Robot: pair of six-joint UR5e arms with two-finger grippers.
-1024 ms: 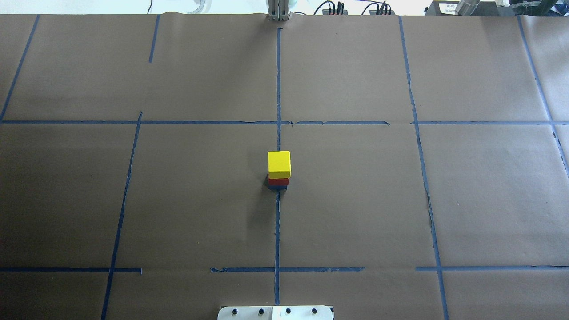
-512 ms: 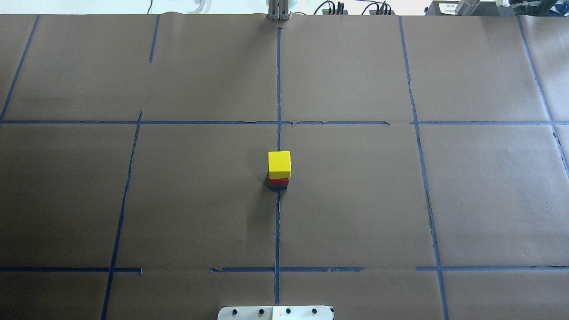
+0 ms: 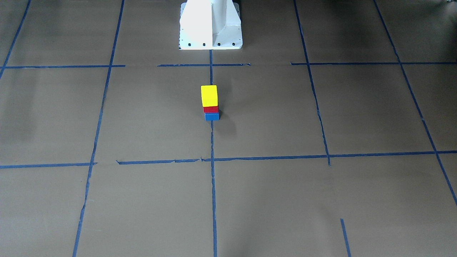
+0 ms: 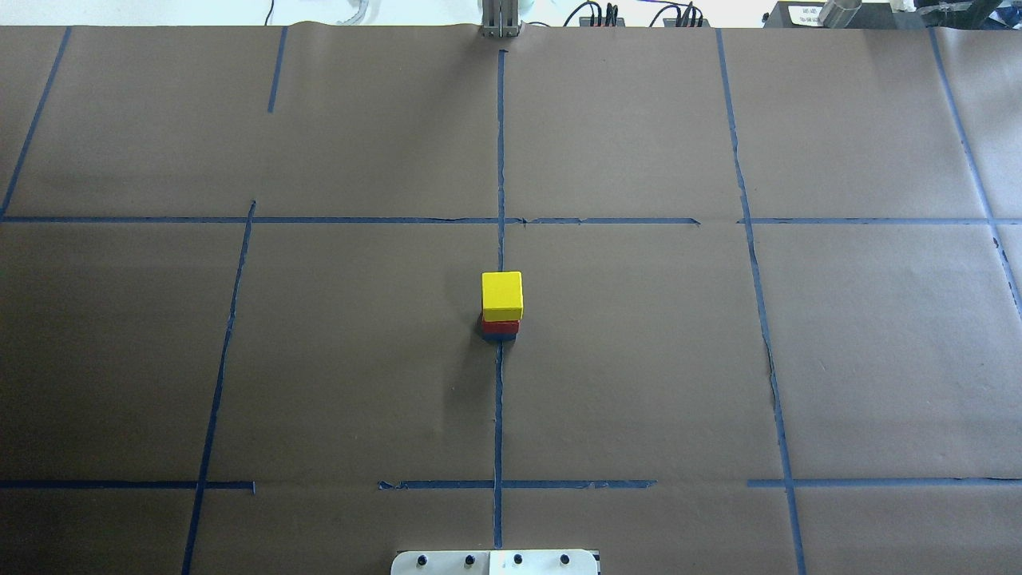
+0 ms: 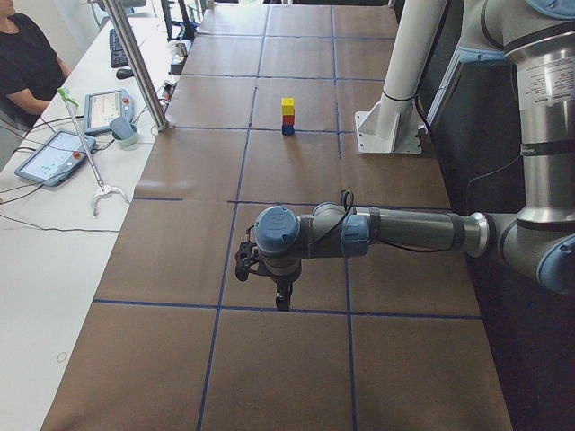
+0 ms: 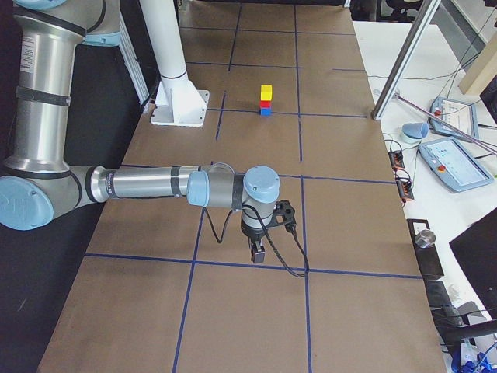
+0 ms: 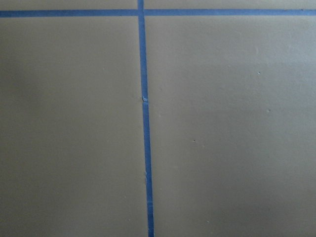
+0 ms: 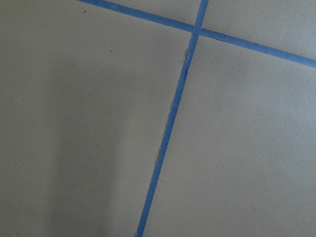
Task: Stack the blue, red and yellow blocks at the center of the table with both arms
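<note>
Blocks are standing stacked at frame centre.
Yellow block [image 4: 501,292] is sitting on red block [image 4: 501,326], that on blue block [image 4: 499,337]; left gripper [image 5: 282,301] and right gripper [image 6: 257,254] are hanging well apart from them, jaw width impossible to tell.

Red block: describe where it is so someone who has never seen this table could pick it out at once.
From the white robot base, follow the central blue tape line to the three-block stack sitting on it. The red block is the stack's middle layer, sandwiched under the yellow block and over the blue block.
</note>
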